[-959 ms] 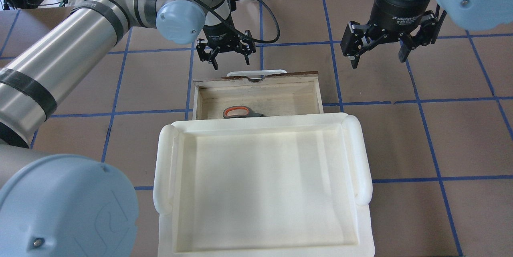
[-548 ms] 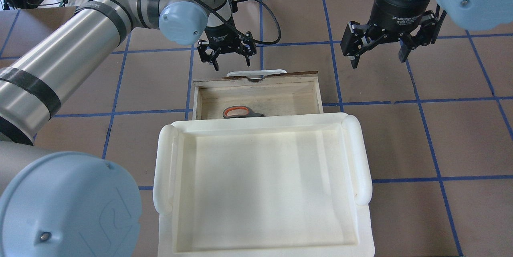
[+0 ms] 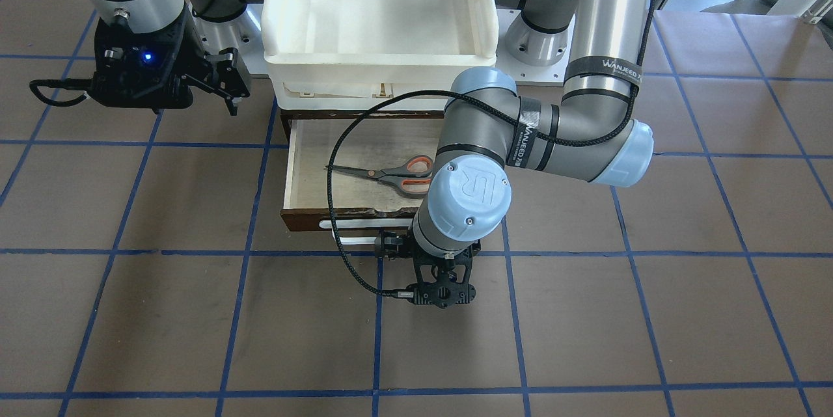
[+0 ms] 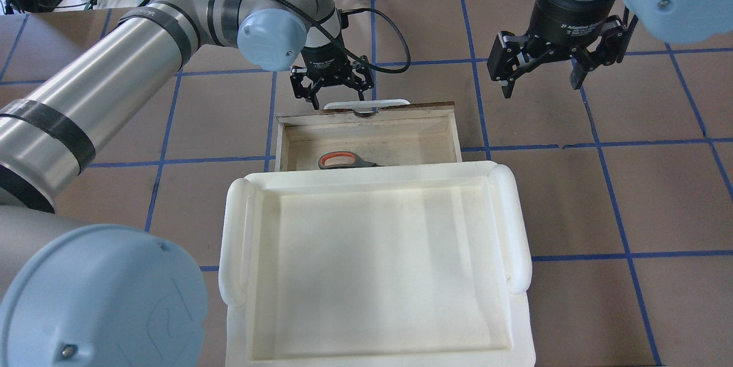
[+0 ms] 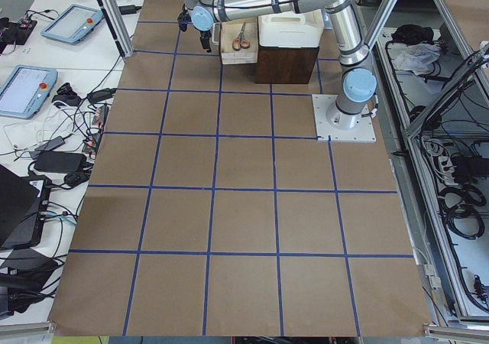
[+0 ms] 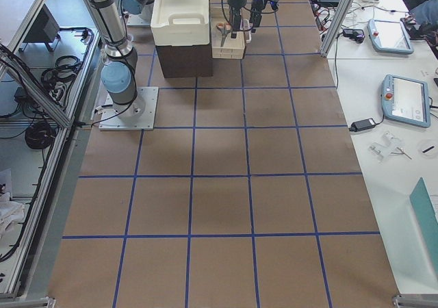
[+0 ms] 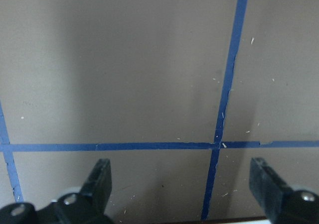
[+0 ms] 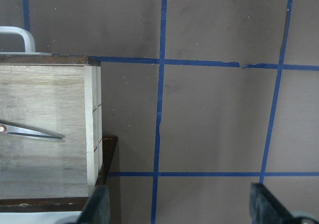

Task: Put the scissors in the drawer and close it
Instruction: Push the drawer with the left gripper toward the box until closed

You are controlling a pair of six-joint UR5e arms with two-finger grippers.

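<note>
The scissors [image 4: 343,160] lie inside the open drawer [image 4: 401,138], grey handles with orange-red linings, partly hidden under the tray's rim. In the front-facing view the scissors [image 3: 390,174] lie flat on the drawer's [image 3: 312,163] plywood floor. The drawer's white bar handle [image 4: 366,103] faces away from the robot. My left gripper [image 4: 339,95] is open and empty, just beyond the handle, above the table; its wrist view [image 7: 182,194] shows only bare table. My right gripper [image 4: 541,83] is open and empty, to the right of the drawer. Its wrist view shows the scissors' blade tip [image 8: 30,131].
A large white tray [image 4: 366,179] sits on top of the dark cabinet [image 5: 286,61] that holds the drawer, and overhangs the drawer's back part. The brown table has blue tape grid lines [image 4: 475,81]. A black cable [image 3: 338,235] loops from the left wrist over the drawer.
My left gripper has moved right and slightly nearer to the drawer's handle. The right gripper, drawer and scissors have not moved.
</note>
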